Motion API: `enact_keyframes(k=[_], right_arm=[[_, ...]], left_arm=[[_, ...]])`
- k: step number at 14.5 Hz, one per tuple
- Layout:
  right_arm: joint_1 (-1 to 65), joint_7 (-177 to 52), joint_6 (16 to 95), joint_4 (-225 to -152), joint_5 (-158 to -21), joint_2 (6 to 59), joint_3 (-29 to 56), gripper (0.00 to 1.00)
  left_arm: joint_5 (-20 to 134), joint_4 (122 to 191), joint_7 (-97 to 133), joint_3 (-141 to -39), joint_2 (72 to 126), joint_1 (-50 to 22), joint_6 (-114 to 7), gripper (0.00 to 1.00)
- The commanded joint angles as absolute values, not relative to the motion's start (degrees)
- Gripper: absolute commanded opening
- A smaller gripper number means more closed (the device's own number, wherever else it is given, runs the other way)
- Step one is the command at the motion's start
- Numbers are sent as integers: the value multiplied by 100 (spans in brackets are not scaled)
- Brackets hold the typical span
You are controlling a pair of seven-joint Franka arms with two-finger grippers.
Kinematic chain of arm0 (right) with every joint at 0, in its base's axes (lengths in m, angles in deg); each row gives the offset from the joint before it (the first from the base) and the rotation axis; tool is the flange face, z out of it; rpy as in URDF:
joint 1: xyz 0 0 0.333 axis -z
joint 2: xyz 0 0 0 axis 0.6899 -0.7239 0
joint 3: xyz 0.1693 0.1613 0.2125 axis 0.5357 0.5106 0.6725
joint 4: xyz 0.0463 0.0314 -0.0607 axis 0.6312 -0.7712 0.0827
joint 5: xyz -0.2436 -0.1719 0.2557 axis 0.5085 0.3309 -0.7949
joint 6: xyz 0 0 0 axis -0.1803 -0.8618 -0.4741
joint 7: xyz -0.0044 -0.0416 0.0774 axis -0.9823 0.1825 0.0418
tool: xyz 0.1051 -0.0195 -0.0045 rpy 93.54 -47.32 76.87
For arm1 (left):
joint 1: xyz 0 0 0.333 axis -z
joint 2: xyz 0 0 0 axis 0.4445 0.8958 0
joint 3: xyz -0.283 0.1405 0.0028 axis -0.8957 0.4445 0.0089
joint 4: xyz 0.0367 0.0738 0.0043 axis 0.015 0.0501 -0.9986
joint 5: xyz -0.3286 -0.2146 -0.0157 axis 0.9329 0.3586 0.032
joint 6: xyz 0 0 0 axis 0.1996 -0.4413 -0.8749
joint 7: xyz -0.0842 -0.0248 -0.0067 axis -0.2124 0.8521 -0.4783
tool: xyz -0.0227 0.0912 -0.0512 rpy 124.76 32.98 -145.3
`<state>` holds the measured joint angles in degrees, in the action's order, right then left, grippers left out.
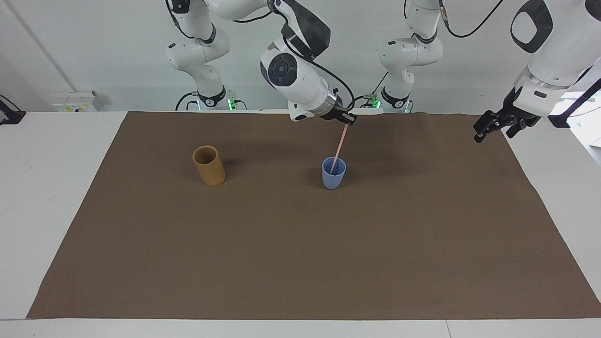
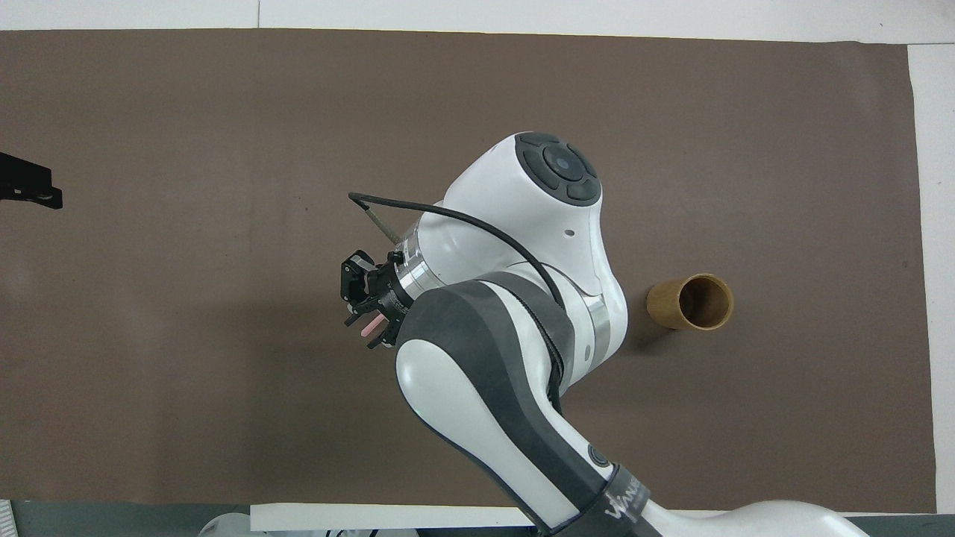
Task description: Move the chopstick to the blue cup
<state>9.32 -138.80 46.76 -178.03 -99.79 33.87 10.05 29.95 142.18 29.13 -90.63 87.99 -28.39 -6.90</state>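
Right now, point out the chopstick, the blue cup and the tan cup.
chopstick (image 1: 339, 146), facing view, middle of its shaft.
blue cup (image 1: 333, 179), facing view, outer wall.
tan cup (image 1: 211, 171), facing view, outer wall.

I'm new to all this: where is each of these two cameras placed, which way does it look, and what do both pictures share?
Facing view: high across the table, looking at the robots; both arm bases show, the right gripper at the top of the chopstick standing in the blue cup, the left gripper waiting over the mat's edge.
Overhead view: high above the robots' end, looking steeply down; the right arm hides the blue cup, and the left gripper only peeks in.
Shared: the brown mat, tan cup, chopstick, both grippers.
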Motion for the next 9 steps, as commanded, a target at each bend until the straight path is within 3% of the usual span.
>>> enact_keyframes(k=[1,4,9], right_arm=[[1022,-13749,4516,-17624,-10054,3464,985,100],[1417,-13697,3929,-17177,-9783,3508,958,100],[2303,-11550,3076,-17043,-7579,4184,941,100]], left_arm=[[2953,14318,2945,-9056,8703,-2850,-704,100],[2945,14318,2945,-9056,8712,-2850,-704,100],[2953,14318,2945,-9056,8703,-2850,-704,100]])
